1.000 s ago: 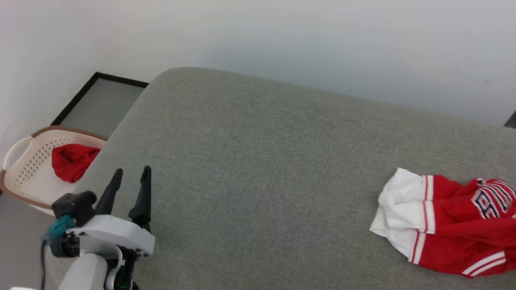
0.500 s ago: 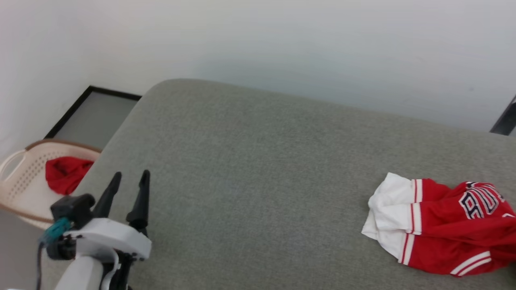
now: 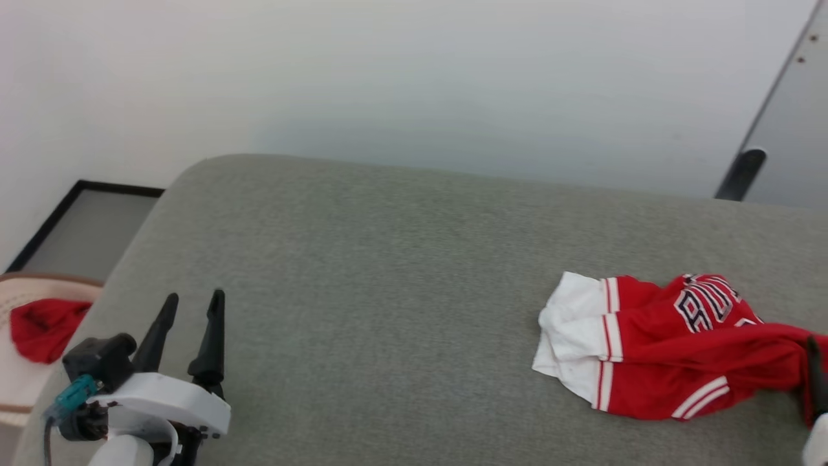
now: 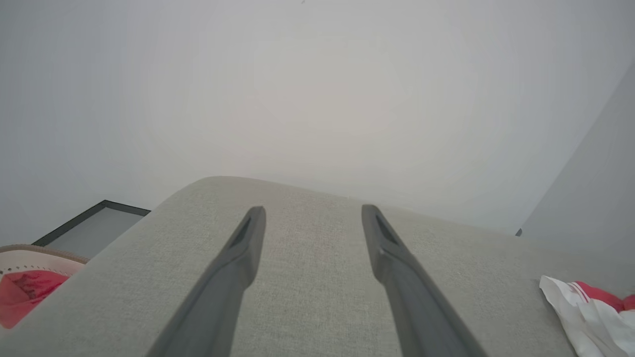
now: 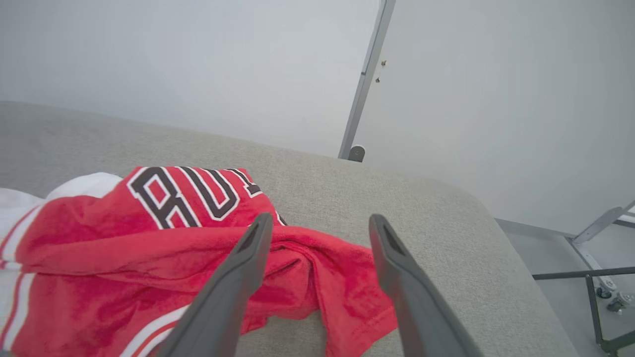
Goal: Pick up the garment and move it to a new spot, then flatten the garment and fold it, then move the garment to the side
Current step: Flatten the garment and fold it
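The garment (image 3: pixel 673 362) lies crumpled on the right part of the grey padded surface (image 3: pixel 388 291). It is red, with white sleeves to the left and black white-outlined letters on top. In the right wrist view my right gripper (image 5: pixel 320 220) stands open just above the garment's (image 5: pixel 149 248) near red edge, holding nothing. One of its dark fingers (image 3: pixel 816 378) shows at the head view's right edge. My left gripper (image 3: pixel 194 298) hovers open and empty over the surface's left end, far from the garment (image 4: pixel 580 307).
A beige basket (image 3: pixel 52 279) with a plain red cloth (image 3: pixel 39 327) in it stands on the floor off the surface's left end. A white wall runs behind. A grey metal post (image 3: pixel 744 171) rises at the back right. Metal frame legs (image 5: pixel 595 277) stand beyond the right end.
The head camera has turned right, so everything has slid left in the picture. A finger of my right gripper has come into view beside the garment. The left gripper holds its pose.
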